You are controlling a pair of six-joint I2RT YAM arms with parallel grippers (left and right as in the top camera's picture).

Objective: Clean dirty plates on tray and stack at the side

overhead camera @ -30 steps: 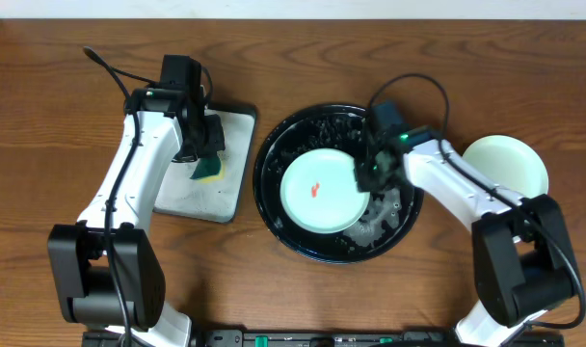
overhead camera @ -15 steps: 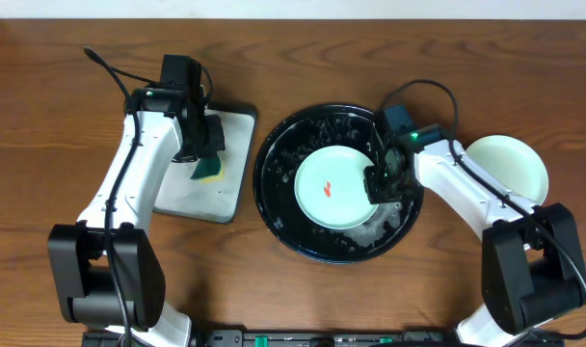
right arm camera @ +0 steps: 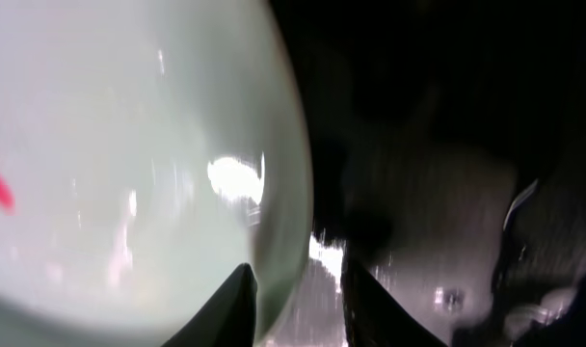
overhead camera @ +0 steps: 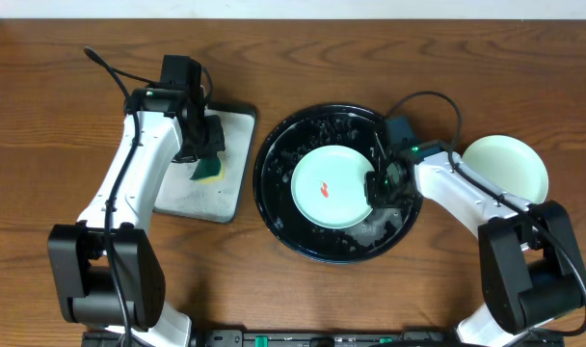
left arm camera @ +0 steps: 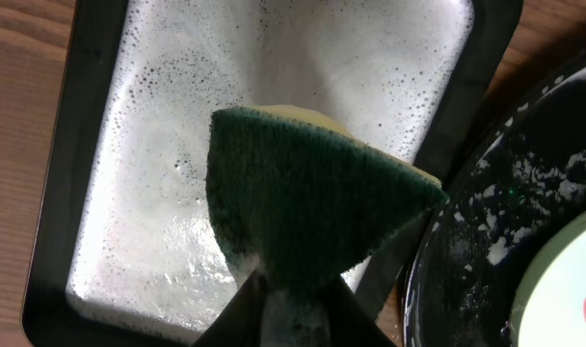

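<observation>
A pale mint-blue plate (overhead camera: 332,186) with a small red-orange smear lies in the round glossy black tray (overhead camera: 274,183), near its middle. My right gripper (overhead camera: 382,183) straddles the plate's right rim and is part open; the rim (right arm camera: 288,193) shows between the fingers (right arm camera: 298,304) in the right wrist view. A second mint-blue plate (overhead camera: 510,164) lies on the table at the far right. My left gripper (overhead camera: 201,154) is shut on a green and yellow sponge (left arm camera: 303,202) above the grey tray.
The rectangular black-rimmed grey tray (overhead camera: 230,125) with foamy water sits left of the black tray, and it also shows in the left wrist view (left arm camera: 158,173). The black tray is wet with foam patches (overhead camera: 385,226). Both arms' cables hang above the table.
My right gripper has moved toward the front and a little right, and the smeared plate has shifted right within the black tray with it. The left arm and sponge have not moved.
</observation>
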